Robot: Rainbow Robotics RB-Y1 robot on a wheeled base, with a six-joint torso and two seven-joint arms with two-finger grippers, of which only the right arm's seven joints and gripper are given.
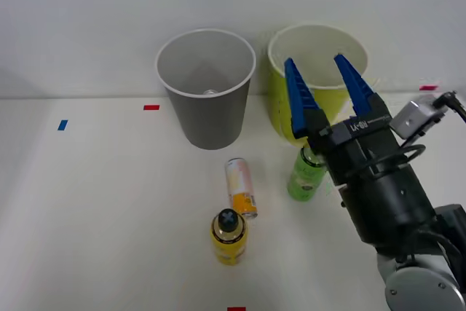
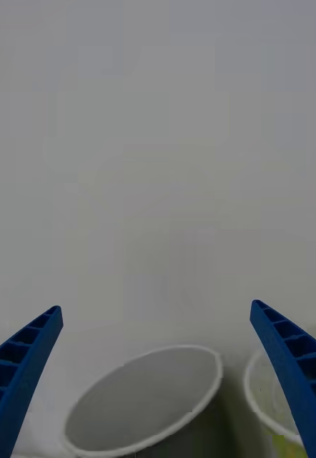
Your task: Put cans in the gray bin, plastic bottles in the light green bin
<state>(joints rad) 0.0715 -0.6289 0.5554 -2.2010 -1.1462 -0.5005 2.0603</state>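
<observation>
While spread and empty above green bottle [image 1: 306,174] | claw [image 1: 326,87] descending off-centre | risks toppling it toward light green bin [image 1: 280,100]

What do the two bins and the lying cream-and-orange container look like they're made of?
The gray bin and the light green bin look like matte moulded plastic: thin white rims, smooth tapered walls, though that's a guess. The cream-white and orange can seems to be printed metal, judging by its glossy straight body with no cap.

Front overhead; wrist forward; both share gray bin [image 1: 206,89].
</observation>
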